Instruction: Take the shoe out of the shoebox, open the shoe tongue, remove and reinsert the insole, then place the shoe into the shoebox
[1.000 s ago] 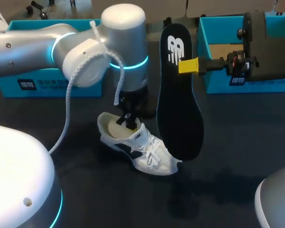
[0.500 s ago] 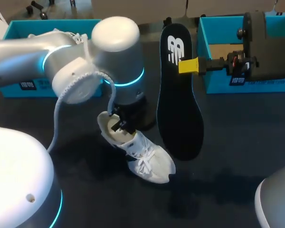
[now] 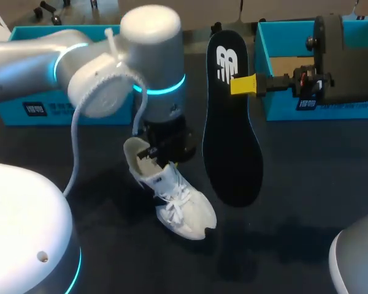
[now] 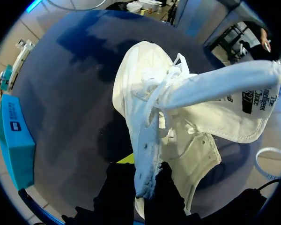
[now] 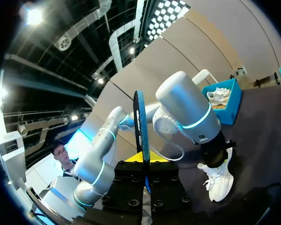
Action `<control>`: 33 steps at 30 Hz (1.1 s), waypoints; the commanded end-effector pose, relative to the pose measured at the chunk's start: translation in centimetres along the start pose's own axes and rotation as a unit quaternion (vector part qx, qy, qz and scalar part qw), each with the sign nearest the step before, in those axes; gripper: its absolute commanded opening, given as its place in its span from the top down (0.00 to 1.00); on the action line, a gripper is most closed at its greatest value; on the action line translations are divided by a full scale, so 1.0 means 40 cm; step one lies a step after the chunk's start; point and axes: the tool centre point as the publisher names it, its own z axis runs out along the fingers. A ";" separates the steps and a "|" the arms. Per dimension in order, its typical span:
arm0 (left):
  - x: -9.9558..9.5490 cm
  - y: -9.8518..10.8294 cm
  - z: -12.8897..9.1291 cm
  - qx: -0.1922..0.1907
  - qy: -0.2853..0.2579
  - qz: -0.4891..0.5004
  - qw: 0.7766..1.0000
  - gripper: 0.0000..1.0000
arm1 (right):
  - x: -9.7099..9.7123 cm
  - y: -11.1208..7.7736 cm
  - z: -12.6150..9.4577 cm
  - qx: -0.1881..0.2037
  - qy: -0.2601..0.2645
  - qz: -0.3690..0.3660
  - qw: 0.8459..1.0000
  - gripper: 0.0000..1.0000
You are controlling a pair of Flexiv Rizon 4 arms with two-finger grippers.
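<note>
Black table (image 3: 294, 196) — spare shoe (image 5: 218, 95) in teal shoebox (image 5: 230, 112), white sneaker (image 3: 172, 196) outside

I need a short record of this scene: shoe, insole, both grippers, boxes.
shoe: white, not boxed, tongue lifted open
insole: black, out of the shoe, hanging upright
left gripper: shut on the shoe's collar
right gripper: shut on the insole near its top
left shoebox: blue, far left
right shoebox: blue, far right

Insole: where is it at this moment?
Head view, right of centre: the insole hangs upright in the right gripper, just right of the white shoe.
</note>
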 end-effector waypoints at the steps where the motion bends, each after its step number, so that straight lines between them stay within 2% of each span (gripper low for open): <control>1: -0.039 0.021 -0.024 0.012 0.086 0.047 0.995 1.00 | -0.001 0.005 0.008 0.001 -0.001 0.001 1.000 1.00; 3: -0.045 0.026 -0.027 0.032 0.111 0.080 0.990 1.00 | -0.001 0.005 0.008 0.001 -0.001 0.001 1.000 1.00; 4: -0.049 0.027 -0.025 0.018 0.124 0.093 0.988 1.00 | -0.001 0.005 0.008 0.001 -0.001 0.001 1.000 1.00; 7: -0.059 0.035 -0.023 0.023 0.157 0.133 0.978 1.00 | -0.001 0.005 0.008 0.001 -0.001 0.001 1.000 1.00; 9: -0.068 0.041 -0.022 0.007 0.173 0.154 0.973 1.00 | -0.001 0.005 0.008 0.001 -0.001 0.001 1.000 1.00; 10: -0.071 0.045 -0.025 0.012 0.168 0.155 0.973 1.00 | -0.001 0.005 0.008 0.001 -0.001 0.001 1.000 1.00; 11: -0.078 0.049 -0.024 -0.004 0.171 0.153 0.973 1.00 | -0.001 0.005 0.008 0.001 -0.001 0.001 1.000 1.00; 16: -0.107 0.055 -0.018 -0.029 0.164 0.156 0.974 1.00 | -0.001 0.005 0.008 0.001 -0.001 0.001 1.000 1.00; 24: -0.153 0.032 -0.002 -0.022 0.177 0.179 0.968 1.00 | -0.001 0.005 0.008 0.001 -0.001 0.001 1.000 1.00; 29: -0.194 0.012 0.017 -0.049 0.189 0.199 0.961 1.00 | -0.001 0.005 0.008 0.001 -0.001 0.001 1.000 1.00; 33: -0.213 0.005 0.026 -0.053 0.202 0.212 0.955 1.00 | -0.001 0.005 0.008 0.001 -0.001 0.001 1.000 1.00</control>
